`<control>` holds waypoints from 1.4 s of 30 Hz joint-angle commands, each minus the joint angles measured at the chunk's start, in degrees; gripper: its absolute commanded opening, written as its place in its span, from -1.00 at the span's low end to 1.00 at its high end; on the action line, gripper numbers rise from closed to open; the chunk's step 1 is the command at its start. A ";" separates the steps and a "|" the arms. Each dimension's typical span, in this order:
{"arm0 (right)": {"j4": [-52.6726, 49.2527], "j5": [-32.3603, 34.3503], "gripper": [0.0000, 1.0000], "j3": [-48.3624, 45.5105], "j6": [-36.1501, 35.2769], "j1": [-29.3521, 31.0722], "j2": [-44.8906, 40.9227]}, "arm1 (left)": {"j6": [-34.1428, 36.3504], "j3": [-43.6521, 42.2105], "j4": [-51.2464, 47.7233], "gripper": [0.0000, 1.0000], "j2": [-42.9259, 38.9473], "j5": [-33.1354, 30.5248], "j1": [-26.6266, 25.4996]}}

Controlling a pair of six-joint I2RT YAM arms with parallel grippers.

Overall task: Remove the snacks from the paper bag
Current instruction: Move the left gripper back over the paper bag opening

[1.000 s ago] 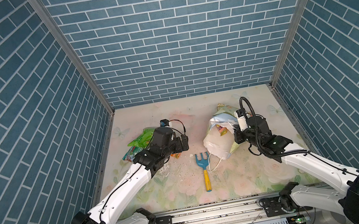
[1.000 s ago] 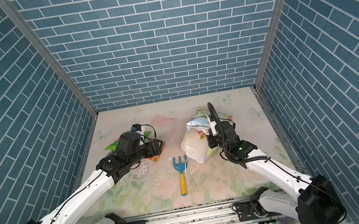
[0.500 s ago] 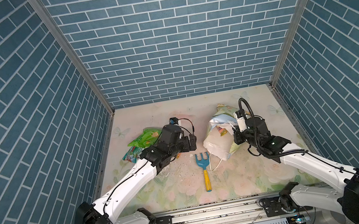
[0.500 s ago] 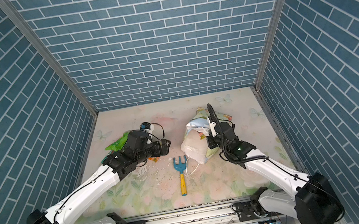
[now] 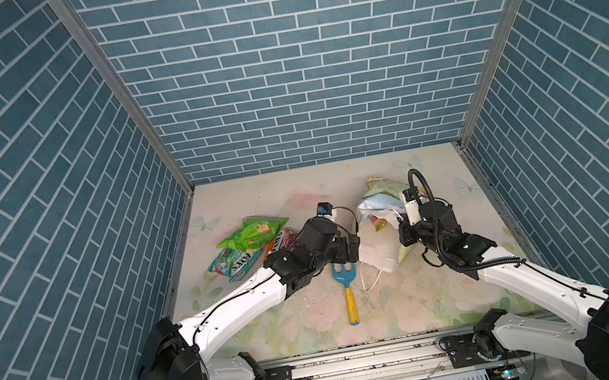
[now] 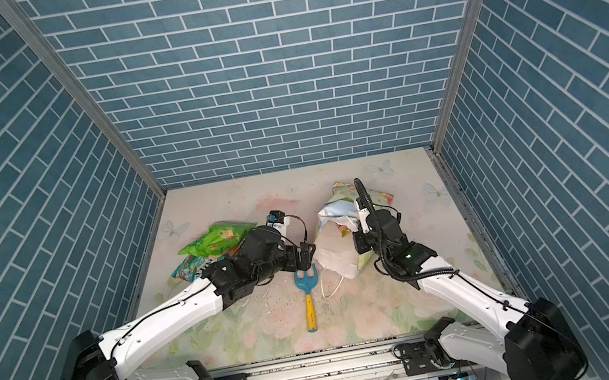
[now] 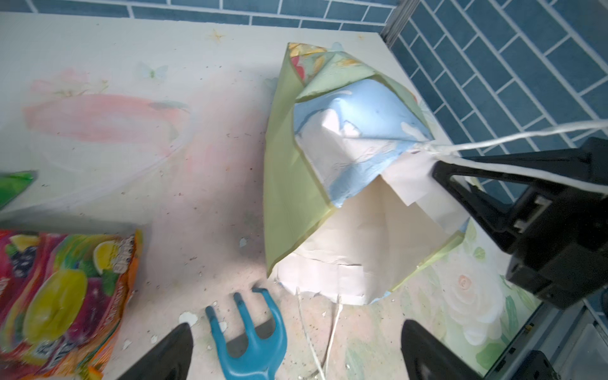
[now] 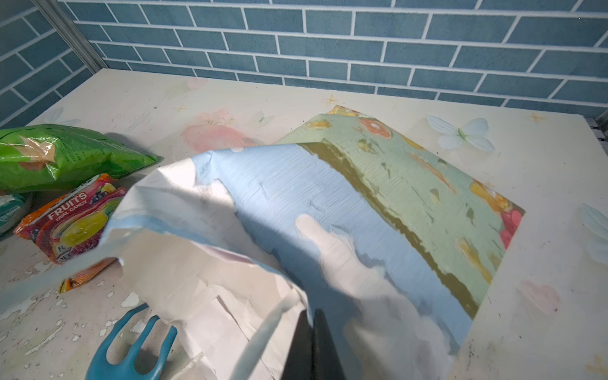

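While the right gripper (image 8: 313,324) clamps the upper lip of the one paper bag (image 5: 378,254), lying sideways right of centre, the left gripper (image 7: 296,329) gapes at its mouth. Three snacks (image 5: 250,235) lie out at the left; a fourth packet (image 5: 377,222) peeks from inside. One rake (image 5: 346,280).

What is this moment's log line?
left gripper: jaws open, near paper bag; right gripper: jaws shut on bag; snack visible inside

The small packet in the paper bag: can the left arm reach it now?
Probably yes. The right gripper, shut on the paper bag, holds its mouth open toward the left gripper, whose jaws stand open just outside. The small packet shows inside; only the rake lies below the way.
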 commanded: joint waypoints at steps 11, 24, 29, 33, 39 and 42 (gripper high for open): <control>1.48 1.79 -1.00 -2.18 -0.21 -0.10 -0.89 | -0.31 2.73 13.65 0.99 9.70 4.00 -4.39; -2.86 2.04 -1.00 1.94 -0.79 -0.10 0.16 | 2.65 -2.64 28.22 0.82 11.71 0.22 -6.72; -5.67 3.28 -1.00 4.78 -1.17 -0.06 -0.01 | 2.24 -3.01 30.80 0.66 13.35 -1.83 -6.73; -8.31 3.73 -1.00 7.33 -1.96 -0.09 0.24 | 3.79 -2.89 33.32 0.58 14.54 -2.75 -6.67; -12.45 4.63 -1.00 11.55 -2.67 -0.07 2.30 | 4.48 -3.16 38.99 0.44 17.04 -2.89 -6.64; -13.66 4.92 -1.00 13.33 -2.72 -0.06 3.11 | 5.20 -2.76 40.12 0.42 18.09 -2.29 -6.63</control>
